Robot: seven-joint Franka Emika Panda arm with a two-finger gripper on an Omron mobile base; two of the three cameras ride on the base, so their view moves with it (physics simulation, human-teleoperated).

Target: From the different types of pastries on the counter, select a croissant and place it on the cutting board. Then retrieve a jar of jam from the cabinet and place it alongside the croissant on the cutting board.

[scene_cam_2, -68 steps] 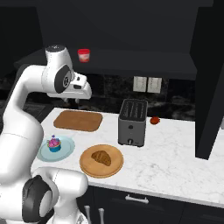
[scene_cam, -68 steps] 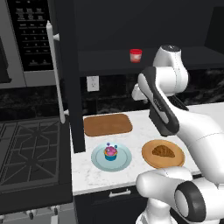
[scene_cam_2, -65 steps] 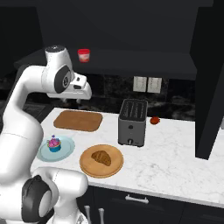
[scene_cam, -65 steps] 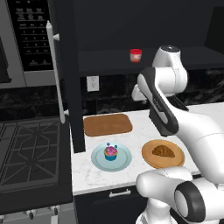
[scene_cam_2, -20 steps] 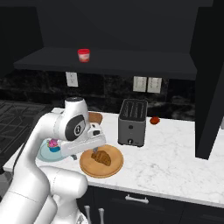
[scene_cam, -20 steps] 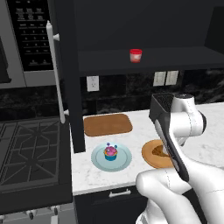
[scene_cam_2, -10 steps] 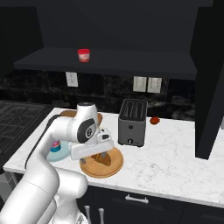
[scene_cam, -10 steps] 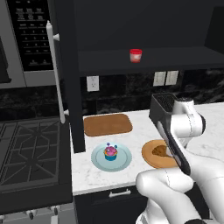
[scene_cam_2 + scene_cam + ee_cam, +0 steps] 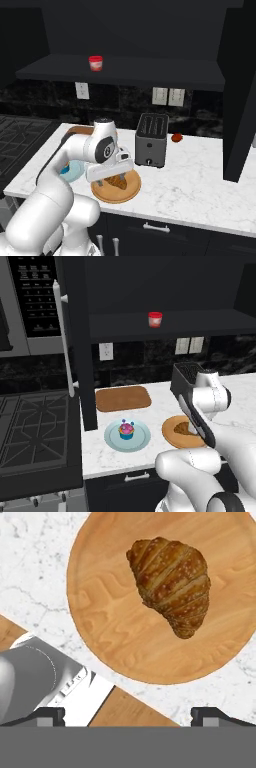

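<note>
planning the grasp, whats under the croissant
A round wooden plate, lying on the white marbled counter. The croissant lies about centred on it with bare wood all around. The plate surface directly beneath it is covered, so nothing can be seen there.

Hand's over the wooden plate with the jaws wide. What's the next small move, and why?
Probably ease the open gripper forward over the croissant. It lies loose on the round wooden plate, ahead of the fingertips and not yet between them, so closing now would likely miss.

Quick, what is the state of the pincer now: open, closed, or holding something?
Pincer: open, holding nothing, near the croissant on the round wooden plate.
</note>
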